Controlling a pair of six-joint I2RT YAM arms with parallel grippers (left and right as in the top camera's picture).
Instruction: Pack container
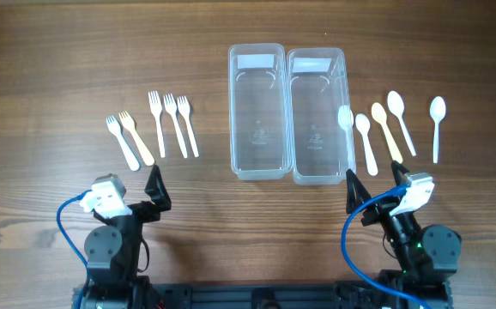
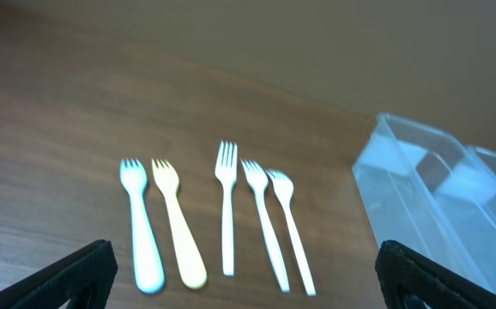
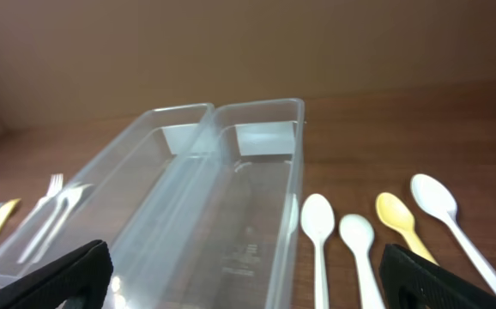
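Two clear plastic containers stand side by side at the table's centre, the left one (image 1: 257,112) and the right one (image 1: 318,116), both empty. Several plastic forks (image 1: 169,123) lie to their left, white ones and one cream fork (image 1: 136,136); they also show in the left wrist view (image 2: 226,206). Several plastic spoons (image 1: 366,137) lie to the right, white ones and one cream spoon (image 1: 386,129). My left gripper (image 1: 155,190) is open and empty, near the front edge below the forks. My right gripper (image 1: 370,196) is open and empty, below the spoons.
The table is brown wood. A blue cable loops beside each arm base at the front edge. In the right wrist view the right container (image 3: 248,206) lies directly ahead, with spoons (image 3: 317,225) just to its right.
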